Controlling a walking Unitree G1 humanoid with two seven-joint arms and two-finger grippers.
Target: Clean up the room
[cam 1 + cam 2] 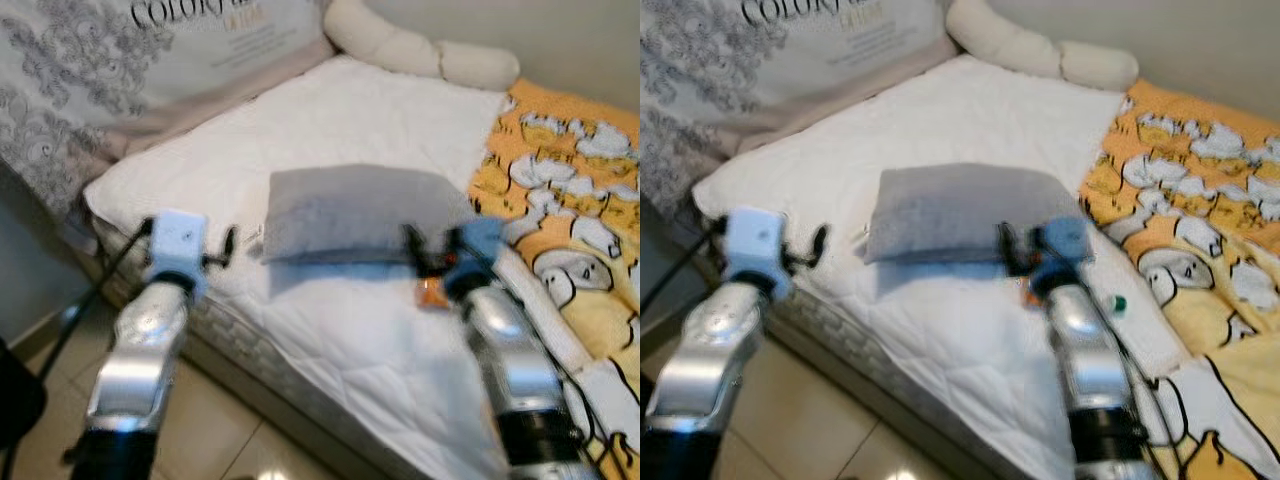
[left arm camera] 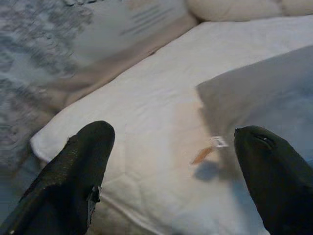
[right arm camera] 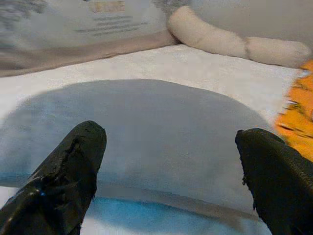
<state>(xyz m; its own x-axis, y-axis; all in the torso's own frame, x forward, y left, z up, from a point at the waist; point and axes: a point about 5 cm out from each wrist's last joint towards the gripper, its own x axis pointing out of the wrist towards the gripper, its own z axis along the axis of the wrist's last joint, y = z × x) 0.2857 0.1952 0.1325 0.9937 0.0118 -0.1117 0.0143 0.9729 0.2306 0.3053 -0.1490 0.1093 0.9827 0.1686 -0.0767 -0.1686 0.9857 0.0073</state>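
Only legible text: large dark capitals "COLO…" on the large patterned pillow leaning at the head-end edge of the bed (image 1: pixel 330 110), cut off by the frame's top. Orange line under it reads roughly "LA…", blurred. Smaller print lines below it are too blurred to read.

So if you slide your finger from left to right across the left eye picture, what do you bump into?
Patterned pillow → left gripper → grey pillow → right gripper → orange cartoon blanket.
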